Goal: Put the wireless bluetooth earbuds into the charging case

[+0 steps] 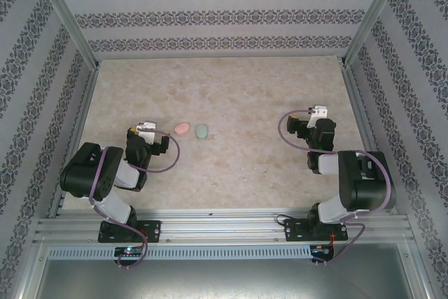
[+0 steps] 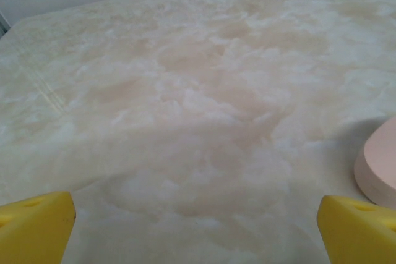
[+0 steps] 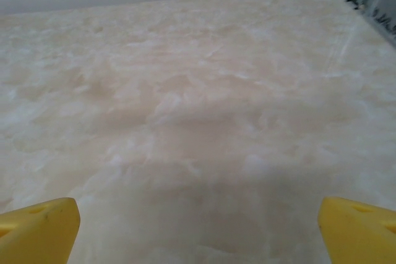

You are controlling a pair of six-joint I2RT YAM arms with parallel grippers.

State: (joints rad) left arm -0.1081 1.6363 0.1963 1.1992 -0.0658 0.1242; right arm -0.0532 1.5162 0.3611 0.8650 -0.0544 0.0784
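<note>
Two closed oval charging cases lie side by side on the marble-patterned table: a pink case (image 1: 181, 129) and a pale green case (image 1: 201, 131). The earbuds are hidden or out of view. My left gripper (image 1: 147, 129) hovers low just left of the pink case, open, with bare table between its yellow fingertips (image 2: 197, 214). The pink case's rounded edge (image 2: 378, 165) sits at the right border of the left wrist view. My right gripper (image 1: 318, 113) is far to the right of both cases, open over bare table (image 3: 198, 214).
Patterned walls with metal posts (image 1: 70, 19) enclose the table on three sides. An aluminium rail (image 1: 224, 229) carrying both arm bases runs along the near edge. Wide free tabletop (image 1: 238, 89) stretches beyond the cases and between the arms.
</note>
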